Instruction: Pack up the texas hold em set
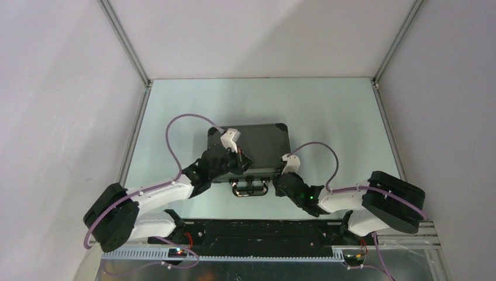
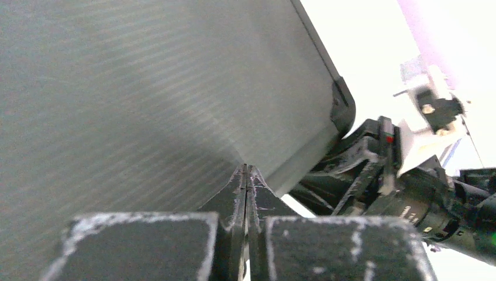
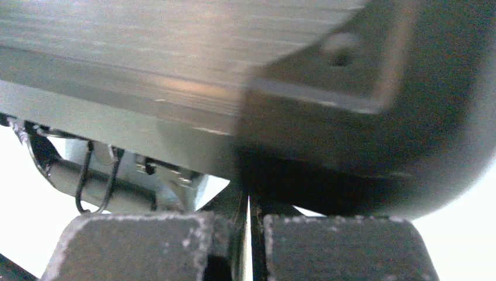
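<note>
Top view: the case (image 1: 257, 146) sits closed in the middle of the surface (image 1: 327, 111), handle (image 1: 250, 188) facing the arms. The left pincer (image 1: 240, 153) is on the lid near the front edge, and the right pincer (image 1: 285, 175) is tucked at the front right corner. No chips, cards or dice are showing anywhere - I'd guess they're inside.

Left wrist: the left pincer (image 2: 247, 175) has its fingers pressed together with nothing between them, tips right at the ribbed lid (image 2: 146, 88). Looks like it's pinning the lid down.

Right wrist: the right pincer (image 3: 248, 206) is also closed tight and empty, just under the case's rounded corner (image 3: 362, 117). A metal latch (image 3: 172, 175) shows off to the left.

My read is that this is the latching step. To do it well, keep steady downward pressure with the left so the lid seam stays shut. Then bring the closed right tips sideways onto the latch and push it flat - slowly, so the case doesn't skid.
</note>
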Tool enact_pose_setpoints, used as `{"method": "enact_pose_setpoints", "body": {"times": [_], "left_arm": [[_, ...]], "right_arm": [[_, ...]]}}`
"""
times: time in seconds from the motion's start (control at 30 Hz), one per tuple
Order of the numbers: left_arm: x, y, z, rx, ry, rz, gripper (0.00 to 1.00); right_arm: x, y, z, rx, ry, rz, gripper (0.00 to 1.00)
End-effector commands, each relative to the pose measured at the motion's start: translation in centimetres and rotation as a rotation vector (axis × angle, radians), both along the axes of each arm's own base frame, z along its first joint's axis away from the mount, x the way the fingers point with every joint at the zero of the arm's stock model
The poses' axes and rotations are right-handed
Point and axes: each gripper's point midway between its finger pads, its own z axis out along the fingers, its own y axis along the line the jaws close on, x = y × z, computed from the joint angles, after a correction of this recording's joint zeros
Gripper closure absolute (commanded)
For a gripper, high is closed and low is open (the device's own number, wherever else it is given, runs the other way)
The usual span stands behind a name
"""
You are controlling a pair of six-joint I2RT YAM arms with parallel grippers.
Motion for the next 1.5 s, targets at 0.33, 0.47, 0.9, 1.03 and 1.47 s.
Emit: {"method": "enact_pose_setpoints", "body": {"times": [0.33, 0.47, 0.9, 1.03, 1.47], "left_arm": [[0.8, 5.6, -4.8, 0.249, 0.168, 0.109, 1.00], [1.0, 6.0, -5.3, 0.270, 0.175, 0.122, 1.00], [0.9, 6.6, -6.7, 0.299, 0.202, 0.132, 1.00], [0.9, 6.6, -6.8, 0.298, 0.203, 0.132, 1.00], [0.8, 6.5, -7.4, 0.310, 0.218, 0.114, 1.00]], "right_arm": [[7.4, -4.0, 2.0, 0.020, 0.041, -0.104, 1.00], [9.1, -3.4, 2.6, 0.035, 0.033, -0.092, 1.00], [1.6, -2.1, 9.5, 0.104, -0.115, -0.028, 1.00], [-0.5, -0.2, 9.6, 0.188, -0.110, 0.121, 1.00], [-4.5, 4.0, 3.1, 0.162, 0.027, 0.260, 1.00]]}}
